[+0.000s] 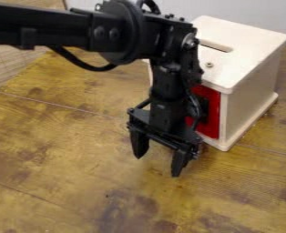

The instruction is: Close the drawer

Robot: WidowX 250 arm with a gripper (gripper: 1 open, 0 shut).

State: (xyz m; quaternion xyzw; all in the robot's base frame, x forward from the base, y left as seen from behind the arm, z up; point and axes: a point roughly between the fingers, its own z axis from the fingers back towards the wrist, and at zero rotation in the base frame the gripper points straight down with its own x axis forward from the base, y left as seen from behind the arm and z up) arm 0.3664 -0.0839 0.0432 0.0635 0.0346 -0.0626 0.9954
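Note:
The drawer point(207, 111) shows as a red front panel set in the left face of a cream-white cube casing point(243, 75) with a slotted top. It looks nearly flush with the casing. Its black handle is partly hidden behind the arm. My gripper point(157, 159) hangs in front of the red panel, just left of it, fingers pointing down toward the table. The two black fingers point(138, 148) stand apart with nothing between them, so it is open. I cannot tell whether the gripper body touches the panel.
The black arm point(97, 35) reaches in from the upper left. The table point(60, 173) is worn yellow-brown wood. A pale woven surface point(5, 68) lies at the far left edge.

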